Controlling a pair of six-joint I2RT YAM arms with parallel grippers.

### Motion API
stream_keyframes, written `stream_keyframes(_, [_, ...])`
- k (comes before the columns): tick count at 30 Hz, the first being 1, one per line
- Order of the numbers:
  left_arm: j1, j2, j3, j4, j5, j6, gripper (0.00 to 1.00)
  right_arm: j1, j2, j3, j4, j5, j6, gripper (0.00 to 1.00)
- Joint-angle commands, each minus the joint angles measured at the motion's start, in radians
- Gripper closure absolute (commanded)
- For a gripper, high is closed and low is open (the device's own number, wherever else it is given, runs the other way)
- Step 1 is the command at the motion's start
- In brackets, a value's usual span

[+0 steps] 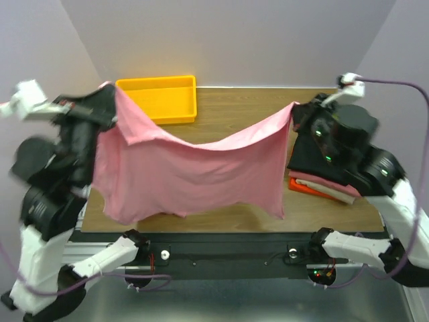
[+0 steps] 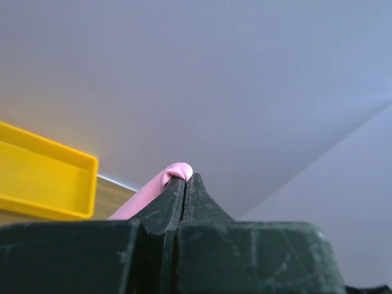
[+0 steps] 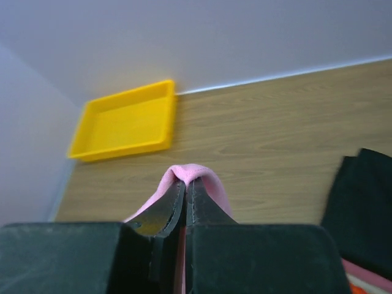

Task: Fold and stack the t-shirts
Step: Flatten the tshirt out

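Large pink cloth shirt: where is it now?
In the top view, the large pink cloth shirt hangs over the wooden table's middle, held up between the left tool and the right tool, nearer than the yellow plastic tray.

Yellow plastic tray [image 1: 164, 100] at the far left of the wooden table [image 1: 234, 115] — pale wall [image 1: 228, 40] behind

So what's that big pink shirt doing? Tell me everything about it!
The pink shirt is soft, thin cloth, spread wide and hanging in the air over the table. The left pincer pinches one top corner and the right pincer pinches the other. Its top edge sags in the middle, and the bottom edge hangs wrinkly and uneven. Only the pincers clearly touch it.
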Motion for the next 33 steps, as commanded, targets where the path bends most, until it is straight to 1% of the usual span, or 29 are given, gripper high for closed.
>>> stream_keyframes(1, [0.072,0.286,0.045,0.067,-0.114,0.123,1.0,0.004,0.188,0.014,0.008,0.337,-0.069,1.0])
stream_keyframes(2, [0.197,0.398,0.104,0.083,0.009,0.117,1.0,-0.043,0.277,0.037,0.023,0.341,-0.086,0.99])
stream_keyframes(3, [0.274,0.462,0.149,0.083,0.094,0.111,1.0,-0.082,0.315,0.054,0.034,0.312,-0.093,1.0])
stream_keyframes(4, [0.323,0.528,0.198,0.083,0.163,0.103,1.0,-0.126,0.352,0.069,0.057,0.264,-0.116,1.0])
stream_keyframes(5, [0.359,0.594,0.255,0.068,0.208,0.093,1.0,-0.174,0.395,0.095,0.08,0.145,-0.132,1.0])
stream_keyframes(6, [0.394,0.72,0.389,0.055,0.281,0.114,1.0,-0.235,0.458,0.146,0.135,0.108,-0.156,1.0])
stream_keyframes(8, [0.402,0.831,0.554,0.012,0.319,0.143,1.0,-0.278,0.529,0.247,0.175,0.071,-0.21,1.0])
stream_keyframes(9, [0.405,0.924,0.738,0.0,0.341,0.184,1.0,-0.294,0.559,0.304,0.185,0.058,-0.233,1.0])
stream_keyframes(10, [0.411,0.966,0.834,-0.003,0.36,0.197,1.0,-0.297,0.614,0.435,0.192,0.06,-0.262,1.0])
stream_keyframes(11, [0.419,1.006,0.926,-0.005,0.375,0.207,1.0,-0.311,0.633,0.497,0.201,0.043,-0.279,1.0])
stream_keyframes(12, [0.427,1.049,1.061,0.001,0.398,0.203,1.0,-0.321,0.655,0.563,0.212,0.038,-0.299,1.0])
stream_keyframes(13, [0.445,1.046,1.083,0.018,0.409,0.201,1.0,-0.324,0.687,0.679,0.214,0.032,-0.341,1.0])
stream_keyframes(14, [0.45,1.023,1.067,0.093,0.415,0.207,1.0,-0.326,0.701,0.738,0.215,0.031,-0.368,1.0])
stream_keyframes(15, [0.453,0.932,0.944,0.148,0.408,0.217,1.0,-0.326,0.707,0.781,0.215,0.023,-0.388,1.0])
stream_keyframes(17, [0.459,0.827,0.798,0.272,0.412,0.223,1.0,-0.326,0.701,0.819,0.217,0.006,-0.409,0.99])
stream_keyframes(18, [0.46,0.778,0.768,0.311,0.408,0.221,1.0,-0.326,0.68,0.809,0.225,-0.03,-0.418,1.0])
stream_keyframes(19, [0.46,0.768,0.778,0.304,0.415,0.235,1.0,-0.326,0.664,0.786,0.231,-0.041,-0.416,1.0])
stream_keyframes(23, [0.462,0.738,0.768,0.305,0.461,0.252,1.0,-0.328,0.586,0.598,0.264,-0.064,-0.409,1.0])
stream_keyframes(24, [0.462,0.719,0.704,0.31,0.496,0.257,1.0,-0.328,0.572,0.512,0.269,-0.07,-0.412,1.0])
stream_keyframes(26, [0.462,0.686,0.583,0.334,0.512,0.275,1.0,-0.328,0.546,0.426,0.281,-0.077,-0.406,1.0])
stream_keyframes(27, [0.462,0.645,0.423,0.392,0.509,0.286,1.0,-0.328,0.538,0.348,0.287,-0.096,-0.405,1.0])
stream_keyframes(29, [0.462,0.577,0.253,0.469,0.523,0.323,1.0,-0.328,0.518,0.249,0.316,-0.127,-0.397,1.0])
stream_keyframes(30, [0.462,0.554,0.085,0.495,0.509,0.326,1.0,-0.328,0.515,0.21,0.323,-0.133,-0.391,1.0])
stream_keyframes(31, [0.462,0.534,0.017,0.512,0.482,0.307,1.0,-0.328,0.511,0.144,0.327,-0.135,-0.377,1.0])
stream_keyframes(32, [0.463,0.496,-0.069,0.523,0.481,0.31,1.0,-0.328,0.506,0.126,0.327,-0.123,-0.373,1.0])
stream_keyframes(33, [0.463,0.474,-0.091,0.526,0.477,0.309,1.0,-0.326,0.492,0.111,0.327,-0.12,-0.368,1.0])
